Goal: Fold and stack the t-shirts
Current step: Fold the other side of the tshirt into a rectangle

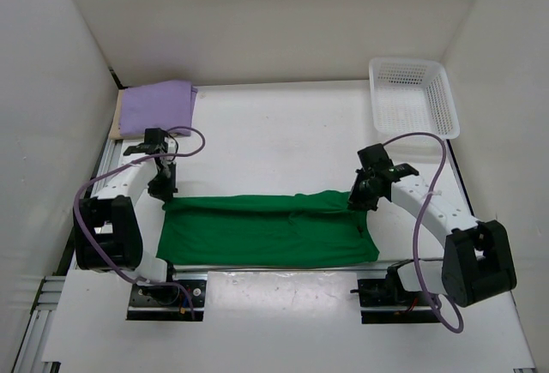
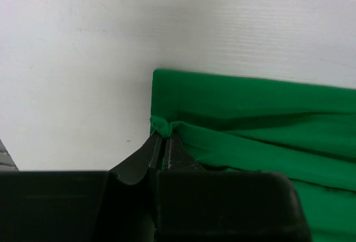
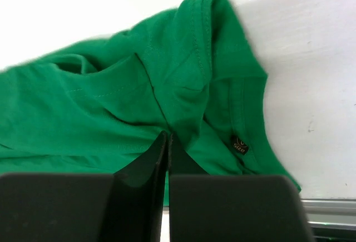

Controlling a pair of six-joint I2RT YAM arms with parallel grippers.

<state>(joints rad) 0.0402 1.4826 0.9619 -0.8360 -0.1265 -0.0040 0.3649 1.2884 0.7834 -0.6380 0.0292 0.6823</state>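
The bright green t-shirt lies in a long, half-folded band across the near part of the table. My left gripper is at its far left corner, shut on a small tuft of green cloth pinched between the tips. My right gripper is at the far right end by the collar, jaws pressed together on a fold of the green t-shirt at the tips. A folded light purple t-shirt sits at the back left, with a tan edge showing beneath it.
A white lattice basket stands at the back right corner. White walls close in the table on three sides. A metal rail runs along the near edge between the arm bases.
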